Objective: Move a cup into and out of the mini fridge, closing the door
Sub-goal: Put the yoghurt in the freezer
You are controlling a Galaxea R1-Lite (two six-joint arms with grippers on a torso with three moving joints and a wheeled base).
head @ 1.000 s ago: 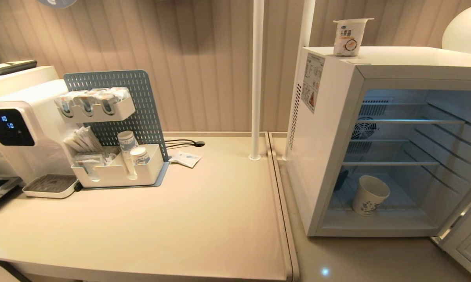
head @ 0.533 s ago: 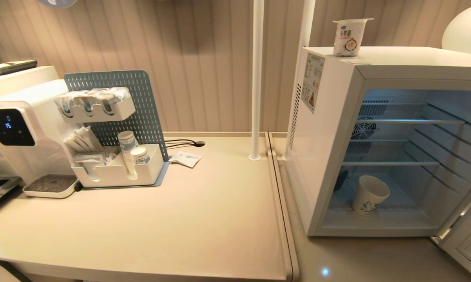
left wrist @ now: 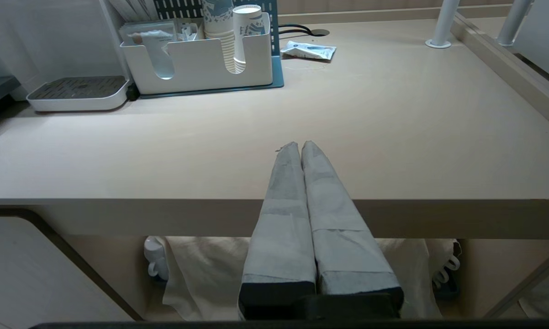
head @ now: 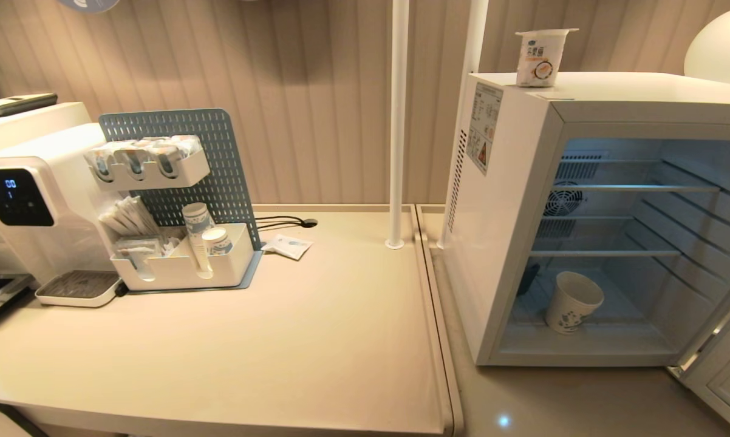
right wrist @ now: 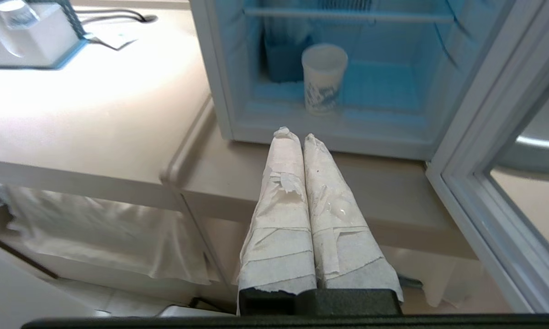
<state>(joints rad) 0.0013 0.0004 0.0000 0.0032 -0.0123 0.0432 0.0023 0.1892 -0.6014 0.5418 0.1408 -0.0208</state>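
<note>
The white mini fridge [head: 511,200] stands on the right counter with its door [head: 720,370] swung open at the lower right. Upright on the fridge's floor, below the wire shelves, is the white paper cup [head: 573,301] with its blue print; the right wrist view also shows the cup [right wrist: 324,77] inside. My right gripper [right wrist: 298,135] is shut and empty, in front of the fridge's open front and short of the cup. Parked before the left counter's front edge, my left gripper [left wrist: 299,145] is shut and empty. Neither arm shows in the head view.
A water dispenser [head: 31,200] and a blue pegboard organiser [head: 183,200] with stacked paper cups stand at the back left. A sachet [head: 287,246] and a white pole [head: 396,121] are mid-counter. A foil-lidded tub [head: 542,56] sits on the fridge top.
Nothing has moved in the head view; only the dispenser's display digits differ.
</note>
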